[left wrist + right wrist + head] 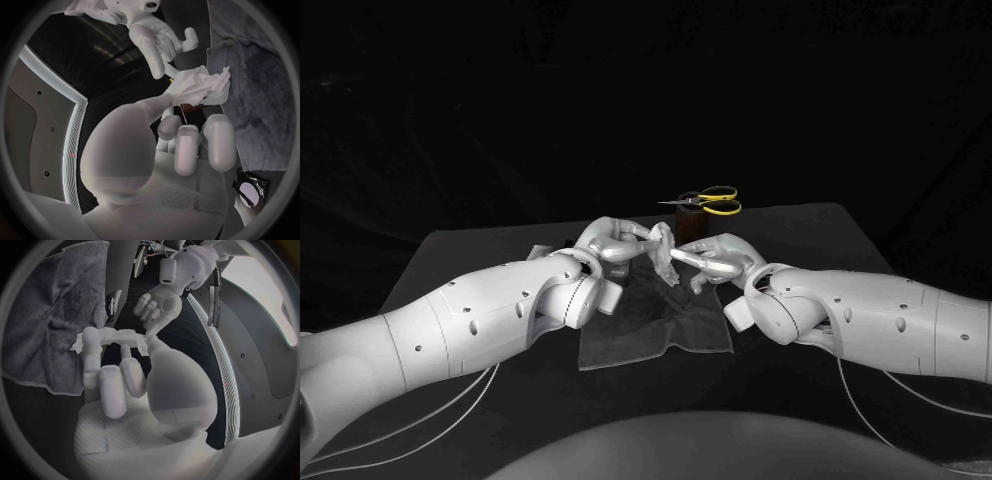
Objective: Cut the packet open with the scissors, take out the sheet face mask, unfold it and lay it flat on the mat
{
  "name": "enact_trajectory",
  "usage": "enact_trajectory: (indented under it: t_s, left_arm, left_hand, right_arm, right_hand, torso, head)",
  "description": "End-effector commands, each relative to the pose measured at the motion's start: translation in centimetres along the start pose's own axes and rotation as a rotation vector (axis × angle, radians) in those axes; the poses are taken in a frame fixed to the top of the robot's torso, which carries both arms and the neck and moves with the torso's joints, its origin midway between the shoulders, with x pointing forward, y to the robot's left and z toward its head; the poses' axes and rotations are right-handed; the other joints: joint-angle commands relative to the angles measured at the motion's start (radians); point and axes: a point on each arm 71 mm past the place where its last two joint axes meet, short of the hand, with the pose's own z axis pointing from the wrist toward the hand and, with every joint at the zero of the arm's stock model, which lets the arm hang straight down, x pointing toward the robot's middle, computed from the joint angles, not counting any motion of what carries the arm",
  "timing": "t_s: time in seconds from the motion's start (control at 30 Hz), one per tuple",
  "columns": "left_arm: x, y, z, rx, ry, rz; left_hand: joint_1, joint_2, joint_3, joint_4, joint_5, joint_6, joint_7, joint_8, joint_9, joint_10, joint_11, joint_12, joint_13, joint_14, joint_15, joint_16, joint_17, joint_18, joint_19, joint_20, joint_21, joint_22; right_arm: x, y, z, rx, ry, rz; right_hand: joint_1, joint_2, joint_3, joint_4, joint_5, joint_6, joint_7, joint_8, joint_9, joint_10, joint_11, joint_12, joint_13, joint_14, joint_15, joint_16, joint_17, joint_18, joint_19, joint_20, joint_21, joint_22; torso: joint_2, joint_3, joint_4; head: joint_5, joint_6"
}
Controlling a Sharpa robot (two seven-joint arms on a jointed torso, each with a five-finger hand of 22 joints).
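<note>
Face mask (664, 243), crumpled, pinched by left hand (607, 246) and right hand (713, 262) together, well above mat (653, 335); scissors (710, 201) lying beyond mat.

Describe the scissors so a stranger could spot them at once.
Start at the black table and look past the left hand and right hand, which hold a crumpled white mask over the grey mat, to the table's far edge. The scissors lie there on a small brown object; their bright yellow handles set them apart.

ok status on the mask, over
Left hand and right hand both pinching mask, bunched, above mat. Scissors parked at back, nothing in the way.
</note>
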Motion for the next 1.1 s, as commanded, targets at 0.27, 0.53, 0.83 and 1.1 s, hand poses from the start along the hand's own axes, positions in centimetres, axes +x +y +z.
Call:
enact_trajectory:
  t_s: [0.27, 0.53, 0.83, 1.1]
  left_arm:
    - [0.19, -0.19, 0.01, 0.004, 0.021, -0.005]
    - [0.3, -0.22, 0.01, 0.002, 0.024, -0.005]
    - [0.39, -0.24, -0.04, -0.001, 0.031, -0.006]
    - [0.51, -0.27, -0.09, -0.003, 0.039, -0.007]
  left_hand:
    - [-0.006, 0.008, 0.004, -0.002, 0.005, -0.006, 0.005, 0.005, 0.032, 0.002, -0.001, -0.002, 0.001, 0.106, -0.004, 0.007, 0.263, -0.013, 0.002, -0.006, 0.002, 0.098]
    - [-0.006, 0.008, 0.004, -0.002, 0.005, -0.006, 0.005, 0.005, 0.032, 0.002, -0.001, -0.002, 0.001, 0.106, -0.004, 0.007, 0.263, -0.013, 0.002, -0.006, 0.002, 0.098]
    - [-0.008, 0.007, 0.006, -0.004, 0.005, -0.006, 0.005, 0.007, 0.034, 0.002, -0.001, -0.002, 0.002, 0.106, -0.005, 0.007, 0.263, -0.013, 0.002, -0.007, 0.002, 0.097]
    - [-0.009, 0.007, 0.007, -0.006, 0.005, -0.006, 0.006, 0.007, 0.035, 0.002, -0.001, -0.002, 0.002, 0.106, -0.005, 0.007, 0.263, -0.013, 0.002, -0.007, 0.002, 0.097]
  right_arm:
    - [0.92, 0.24, 0.48, -0.011, 0.047, 0.052]
    - [1.09, 0.38, 0.65, -0.011, 0.035, 0.064]
    - [0.94, 0.4, 0.87, -0.002, -0.001, 0.083]
    - [0.68, 0.48, 1.0, -0.001, -0.049, 0.095]
  right_hand:
    - [0.047, 0.011, -0.022, -0.007, -0.001, 0.019, -0.002, 0.006, -0.005, 0.011, -0.006, 0.022, 0.094, 0.03, 0.001, 0.009, 0.13, 0.003, 0.005, 0.0, 0.024, 0.032]
    - [0.11, 0.056, -0.021, -0.022, 0.0, 0.075, -0.019, 0.024, -0.01, 0.037, -0.02, 0.073, 0.122, 0.046, -0.01, 0.023, 0.156, -0.005, 0.03, -0.008, 0.1, 0.046]
    - [0.181, 0.105, 0.015, -0.051, 0.0, 0.134, -0.051, 0.05, -0.015, 0.066, -0.049, 0.124, 0.152, 0.071, -0.034, 0.039, 0.198, -0.017, 0.073, -0.028, 0.214, 0.066]
    - [0.253, 0.128, 0.077, -0.116, 0.0, 0.171, -0.081, 0.087, -0.006, 0.1, -0.076, 0.18, 0.191, 0.105, -0.061, 0.06, 0.264, -0.034, 0.125, -0.052, 0.346, 0.088]
  torso:
    - [-0.001, 0.0001, -0.0011]
    - [-0.001, 0.0004, -0.0016]
    - [-0.002, 0.0003, -0.0017]
    - [-0.001, -0.0002, -0.0014]
  head:
    - [0.002, 0.0]
    - [0.005, 0.0]
    - [0.005, 0.0]
    - [0.005, 0.0]
